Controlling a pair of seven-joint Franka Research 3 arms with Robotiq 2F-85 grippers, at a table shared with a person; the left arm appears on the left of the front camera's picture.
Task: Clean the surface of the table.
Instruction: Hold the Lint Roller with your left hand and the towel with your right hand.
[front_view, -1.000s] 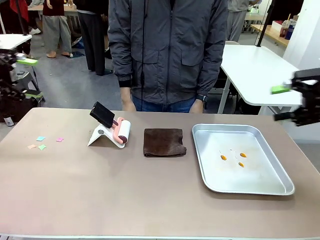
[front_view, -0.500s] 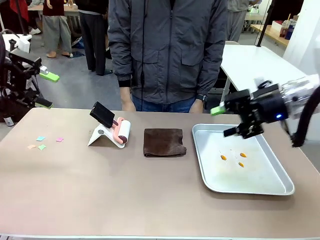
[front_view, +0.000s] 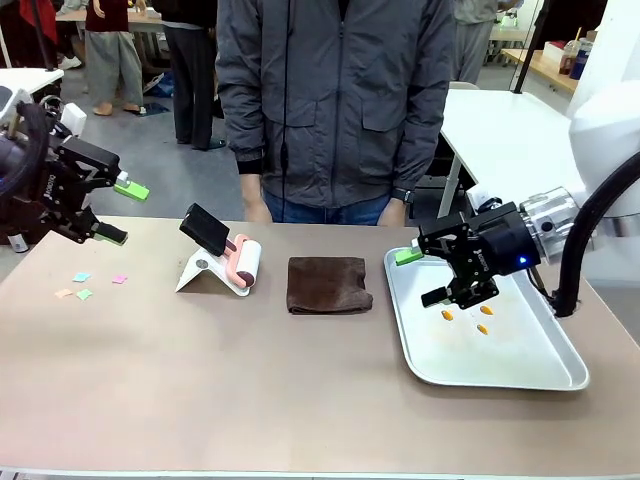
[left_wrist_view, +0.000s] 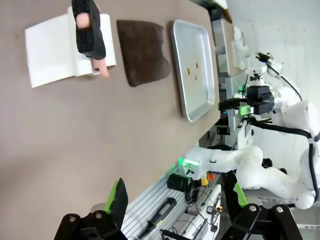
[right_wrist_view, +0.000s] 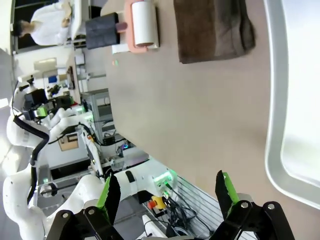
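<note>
Front view: right hand (front_view: 420, 277) spread empty over the tray (front_view: 520, 352); left hand (front_view: 125, 214) likewise apart.

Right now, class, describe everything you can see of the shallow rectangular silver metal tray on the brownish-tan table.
The shallow rectangular silver metal tray has rounded corners and a raised rim, with a dull, faintly smeared floor. It lies flat on the right side of the matte brownish-tan table, right of the folded dark brown cloth and apart from it. Three small orange bits lie on its floor. The open right gripper hangs over its left rim; contact cannot be judged.
</note>
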